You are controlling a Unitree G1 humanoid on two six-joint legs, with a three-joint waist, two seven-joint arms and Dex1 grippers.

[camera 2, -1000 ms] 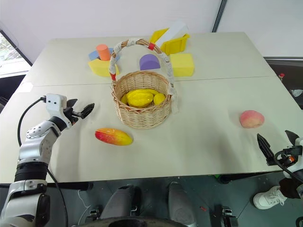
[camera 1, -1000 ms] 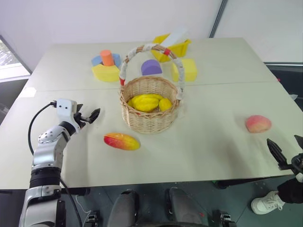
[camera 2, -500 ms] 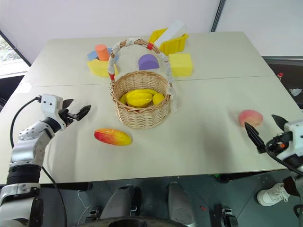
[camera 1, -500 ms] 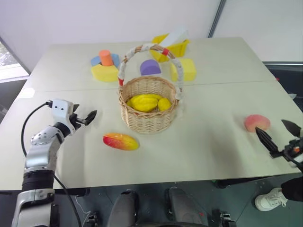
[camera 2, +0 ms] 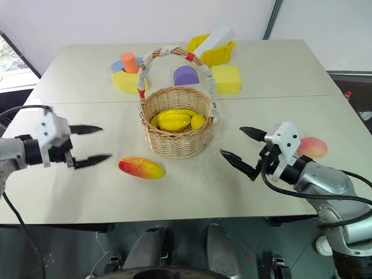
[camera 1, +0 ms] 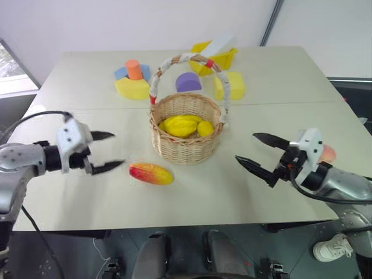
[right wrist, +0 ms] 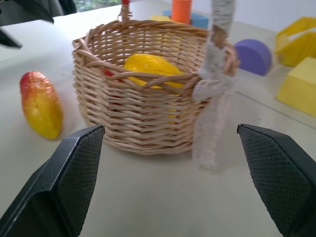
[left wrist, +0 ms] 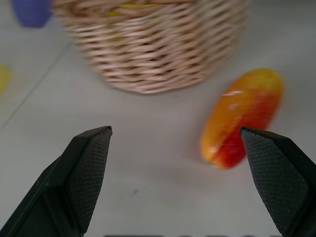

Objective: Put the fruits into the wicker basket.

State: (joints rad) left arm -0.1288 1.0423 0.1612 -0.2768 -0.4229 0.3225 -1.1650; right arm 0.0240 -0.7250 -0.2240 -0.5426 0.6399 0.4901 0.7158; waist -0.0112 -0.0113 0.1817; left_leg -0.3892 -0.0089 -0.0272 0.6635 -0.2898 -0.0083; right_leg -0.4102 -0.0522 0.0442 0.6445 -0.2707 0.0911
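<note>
Centrally, the basket (camera 1: 187,131) is holding yellow fruits (camera 1: 181,125); left gripper (camera 1: 104,151) and right gripper (camera 1: 261,156) are hovering, fingers spread, flanking the mango (camera 1: 151,173); peach (camera 2: 312,147) is lying at right.

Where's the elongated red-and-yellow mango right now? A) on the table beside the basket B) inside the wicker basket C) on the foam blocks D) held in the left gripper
A: the red-and-yellow mango lies on the table, just outside the round wicker basket; the open left gripper is short of it.
</note>
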